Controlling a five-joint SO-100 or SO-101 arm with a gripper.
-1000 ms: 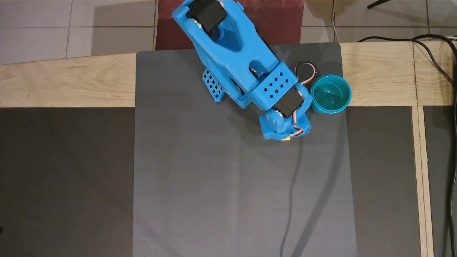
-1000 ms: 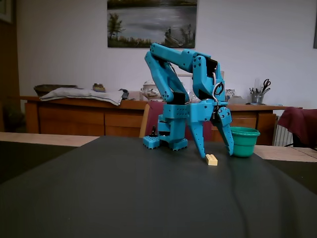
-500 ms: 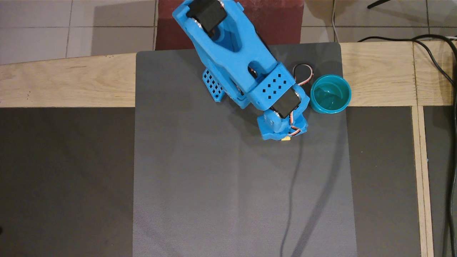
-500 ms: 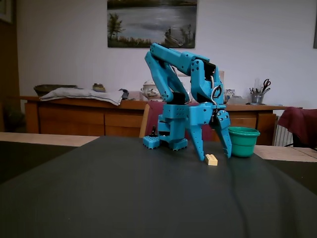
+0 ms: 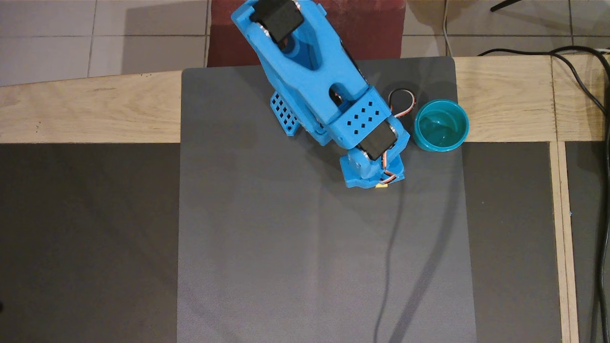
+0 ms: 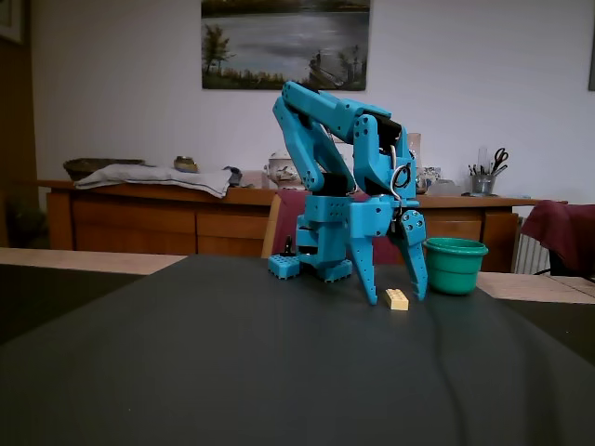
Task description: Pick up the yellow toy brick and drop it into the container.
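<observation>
In the fixed view, the dark grey mat (image 6: 232, 372) is filling the foreground, and the brick (image 6: 397, 299) is lying flat on it, studs up, closer to the camera than everything else on the mat. It is looking pale yellow here. The gripper (image 6: 390, 295) is hanging straight above and just behind the brick with its two pointed fingers spread wide, one tip coming down to the left of the brick and the other to its right. Both tips are sitting low, close to the mat, and the brick is showing in the gap between them; whether either finger is touching the brick I cannot tell. Nothing is being pinched.

To the right of the brick and a little farther back, the cup (image 6: 455, 265) is standing upright on the mat's far corner, apart from the gripper's finger on that side. Behind the brick, the blue arm (image 6: 325, 121) is rising from its base and folding forward over it. Farther back still, a wooden sideboard (image 6: 139, 218) is running along the wall.

In the overhead view, only a sliver of the brick (image 5: 381, 185) is peeking out from under the gripper's body, and the fingertips are hidden. The cup (image 5: 441, 125) is sitting up and to the right of the brick, its rim overlapping the mat's edge (image 5: 286, 262).
</observation>
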